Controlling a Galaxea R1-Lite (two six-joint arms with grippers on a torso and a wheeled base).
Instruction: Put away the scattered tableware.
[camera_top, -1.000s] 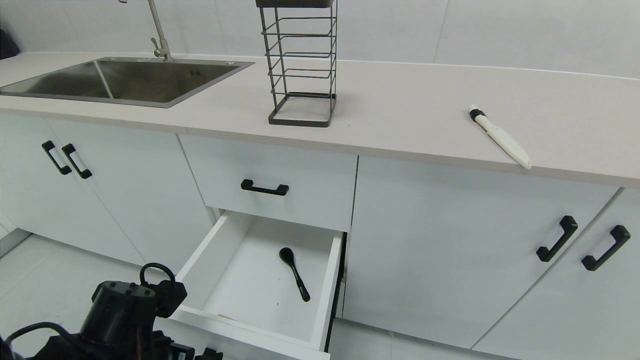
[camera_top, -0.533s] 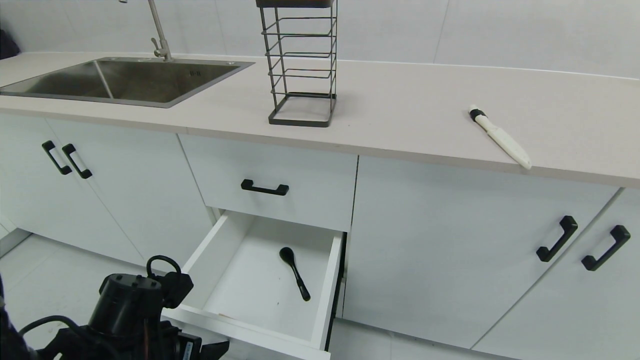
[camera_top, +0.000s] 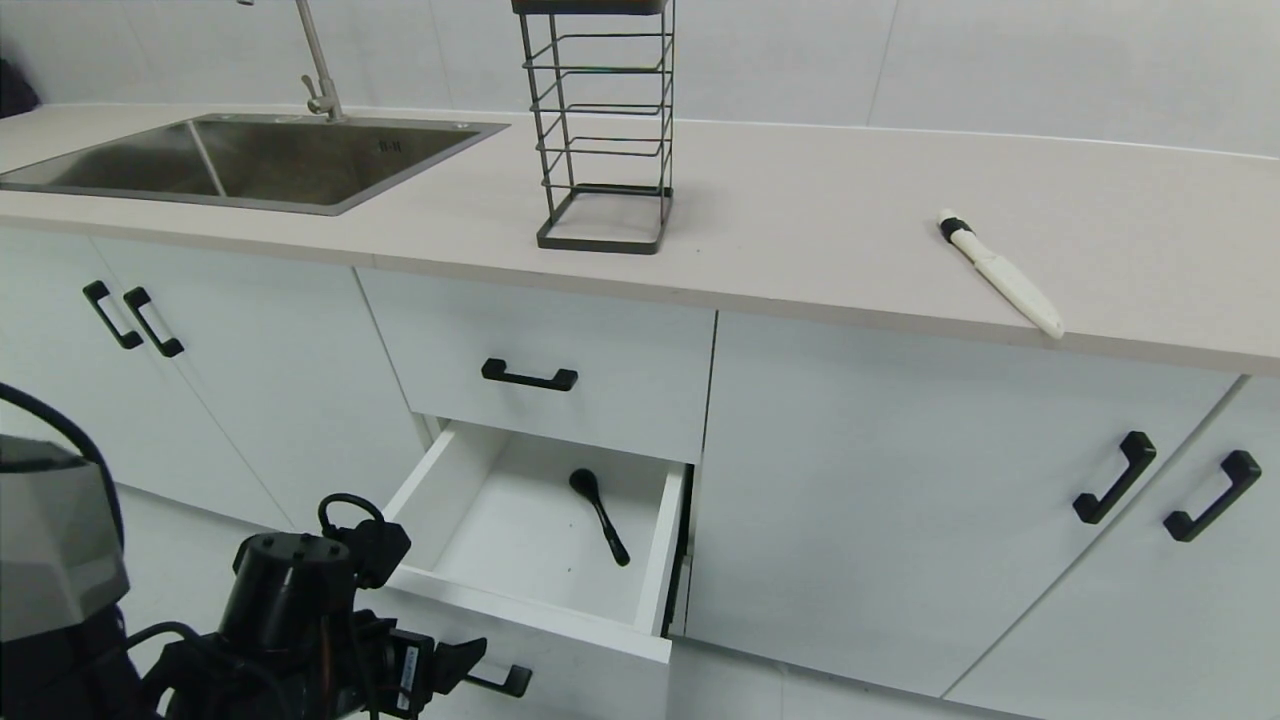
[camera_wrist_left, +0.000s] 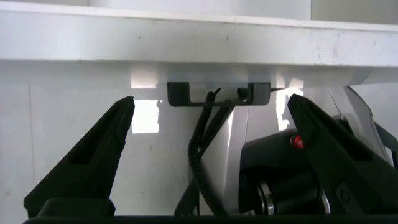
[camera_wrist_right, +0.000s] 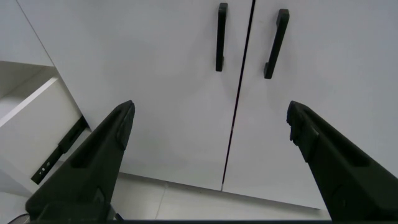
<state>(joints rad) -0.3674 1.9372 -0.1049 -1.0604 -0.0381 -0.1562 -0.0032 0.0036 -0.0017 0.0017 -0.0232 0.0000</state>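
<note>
Black against the white drawer floor, the spoon (camera_top: 598, 515) lies inside the lower drawer (camera_top: 545, 622), which stands partly pulled out beneath a closed upper drawer (camera_top: 600, 345). Its bowl points toward the back of the drawer and its handle toward the front, and it sits nearer the drawer's right wall. The white knife (camera_top: 1000, 272), with a black band at its handle end, lies flat on the pale tabletop (camera_top: 800, 230), far to the right and near the front edge, with its tip angled toward that edge.

At the lower drawer's front panel is the left end effector (camera_wrist_left: 211, 104), its two dark fingers spread wide, one to either side of the black drawer handle (camera_top: 503, 683). The handle lies between them ungripped; whether a finger touches the panel I cannot tell. The right end effector (camera_wrist_right: 210, 112) is likewise spread open and holds nothing; it faces a pair of white cabinet doors (camera_wrist_right: 155, 93) with vertical black handles (camera_wrist_right: 221, 37).

Farther back on the tabletop stands a tall black wire rack (camera_top: 600, 130). A steel sink (camera_top: 250, 160) with its faucet (camera_top: 318, 70) is set in at the left.
</note>
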